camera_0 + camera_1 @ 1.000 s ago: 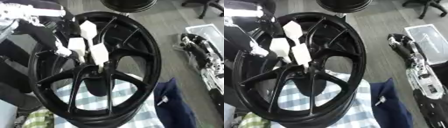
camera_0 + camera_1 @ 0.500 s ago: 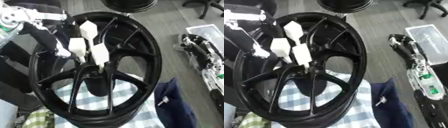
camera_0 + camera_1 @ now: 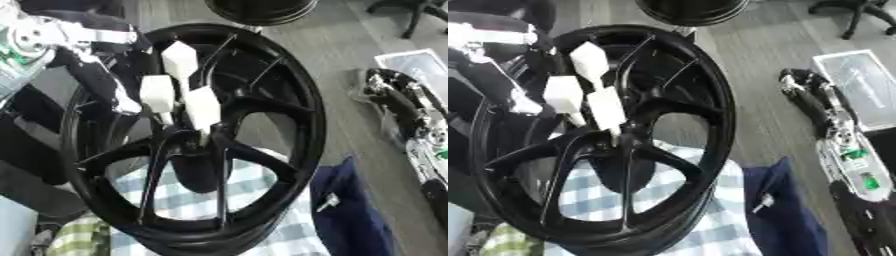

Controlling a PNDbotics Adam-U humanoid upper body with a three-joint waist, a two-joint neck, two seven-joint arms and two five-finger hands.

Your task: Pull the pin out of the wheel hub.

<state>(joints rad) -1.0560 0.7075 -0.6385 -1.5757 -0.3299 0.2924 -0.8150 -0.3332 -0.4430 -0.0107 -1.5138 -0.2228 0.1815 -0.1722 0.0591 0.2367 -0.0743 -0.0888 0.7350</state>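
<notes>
Black spoked wheel hub (image 3: pixel 262 165) stands tilted on a blue-and-white checked cloth (image 3: pixel 188 200), filling most of both eye views. Its rim runs from upper centre down to the bottom edge; the spokes meet at a dark centre boss (image 3: pixel 197 145).

Left hand (image 3: pixel 179 87) comes in from upper left, black arm with silver joint (image 3: pixel 35 37) behind it. The white-tipped fingers (image 3: pixel 201 107) reach over the wheel's upper left, with the tips just left of the white blocks at the centre. They are spread apart, short of the boss, and do not appear closed on anything; the pin itself cannot be made out for certain. If it is there, it is at the boss, where white blocks on stems stand clear of the fingers.

Right hand (image 3: pixel 802 82) is seen in the right eye view, dark, at the end of the black and silver right arm (image 3: pixel 846 150), which lies along the right edge over the grey floor (image 3: pixel 346 65). Its fingers cannot be read.

A dark blue cloth (image 3: pixel 350 215) lies beside the wheel at lower right, touching the checked cloth. A second black round object (image 3: pixel 689 10) sits at the top edge, just beyond the rim. A pale flat tray (image 3: pixel 859 85) lies on the floor right of the right hand.
</notes>
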